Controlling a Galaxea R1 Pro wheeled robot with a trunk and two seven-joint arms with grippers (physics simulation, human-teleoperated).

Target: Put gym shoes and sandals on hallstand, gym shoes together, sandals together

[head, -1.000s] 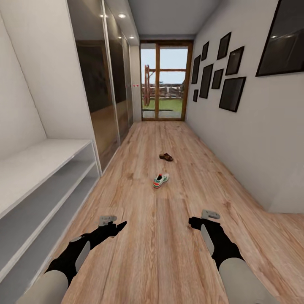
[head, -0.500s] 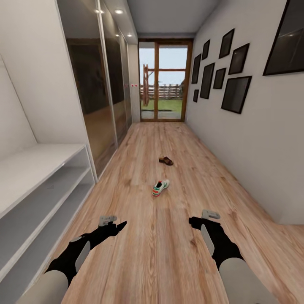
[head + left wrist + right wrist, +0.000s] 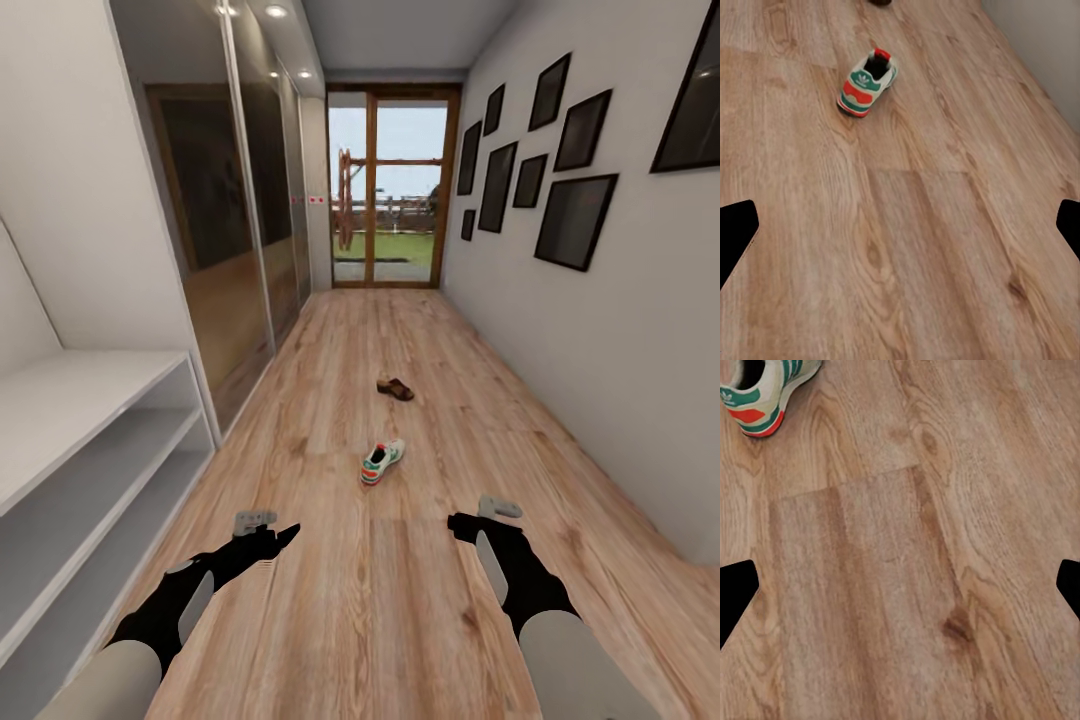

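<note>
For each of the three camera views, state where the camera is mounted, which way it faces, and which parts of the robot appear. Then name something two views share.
Head view: on the robot's head, facing down the corridor; both arms, left gripper and right gripper, show, with hallstand, sandal and gym shoe.
Left wrist view: near the left gripper, facing the corridor floor; dark fingertips at the edges.
Right wrist view: near the right gripper, facing the floor; dark fingertips show.
Shared: both wrist views see the gym shoe.
</note>
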